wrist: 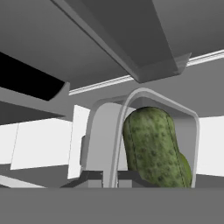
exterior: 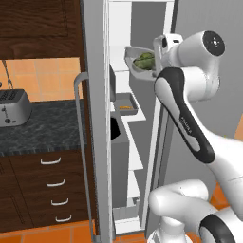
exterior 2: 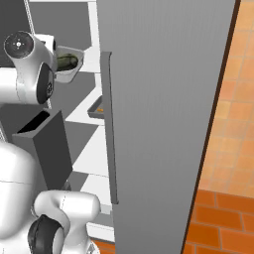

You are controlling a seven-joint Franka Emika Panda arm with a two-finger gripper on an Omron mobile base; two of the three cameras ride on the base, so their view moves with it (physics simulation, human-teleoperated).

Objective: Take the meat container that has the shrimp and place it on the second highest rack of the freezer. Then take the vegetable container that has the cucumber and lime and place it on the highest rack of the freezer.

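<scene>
Biggest thing in front of you is the freezer [exterior: 137, 118], one tall grey unit with its door [exterior: 95, 118] swung open, and one long grey bar handle [exterior: 81, 152] running down that door. In the right base view you get a second grey door panel [exterior 2: 163, 124] with its own bar handle [exterior 2: 110, 129]. Inside there's a stack of white shelves [exterior: 134, 156] in the narrow compartment, plus one dark bin [exterior 2: 47, 144] standing lower down.

Off to the left you've got one dark counter [exterior: 42, 128] with one toaster [exterior: 13, 108] on it, and four drawers [exterior: 54, 190] underneath, each with a white handle.

Two containers total. The vegetable container [exterior: 133, 59] is up high at the top of the compartment, tilted, hanging off the end of your arm rather than sitting flat on a rack. Your gripper [wrist: 110, 177] is clenched on its rim, fingers pinched tight together on the near edge in the hand view. Inside it: one cucumber [wrist: 151, 146], and one lime [wrist: 186, 168] just peeking out behind it.

The meat container [exterior: 126, 104] sits flat on a shelf below that, with one shrimp [exterior: 124, 107] in it, just a tiny orange sliver.
</scene>
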